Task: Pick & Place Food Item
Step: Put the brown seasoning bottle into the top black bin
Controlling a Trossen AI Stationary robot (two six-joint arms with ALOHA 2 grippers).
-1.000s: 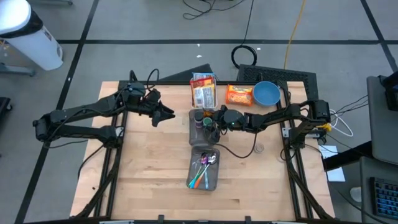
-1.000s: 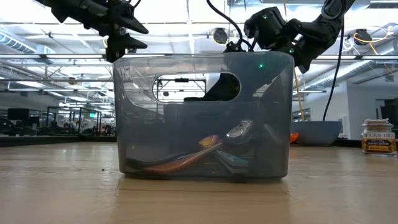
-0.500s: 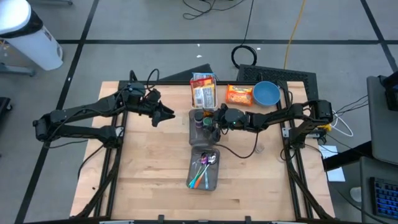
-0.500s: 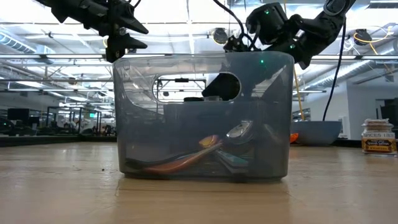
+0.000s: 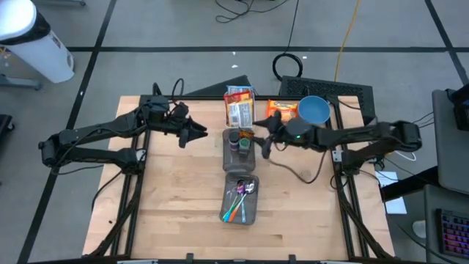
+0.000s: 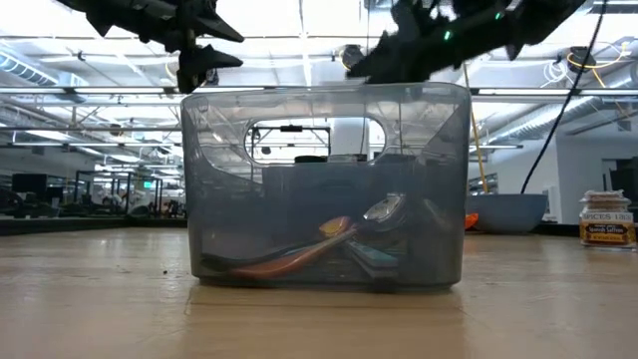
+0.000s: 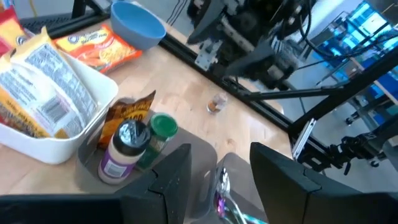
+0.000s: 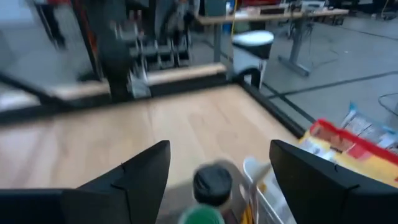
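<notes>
A grey bin (image 5: 236, 150) at mid-table holds a black-capped bottle (image 8: 212, 182), a green-capped bottle (image 7: 162, 126) and a brown snack packet (image 7: 132, 112), all standing upright. My right gripper (image 5: 259, 144) hangs open above the bin's right edge with nothing between its fingers (image 8: 221, 149). My left gripper (image 5: 198, 135) hovers open left of the bin, pointing toward it, also holding nothing (image 7: 221, 152). A white tray (image 5: 239, 106) of food packets sits behind the bin.
A second grey bin (image 5: 240, 199) with spoons and other cutlery stands nearer the front edge and fills the low view (image 6: 324, 184). An orange packet (image 5: 281, 110) and a blue bowl (image 5: 314, 110) lie at the far right. Bare wood shows left and right of the bins.
My right gripper has risen out of the bottle bin, staying open, and has drawn back slightly toward the table's right edge. The bottles stand where they were. My left arm has kept still.
</notes>
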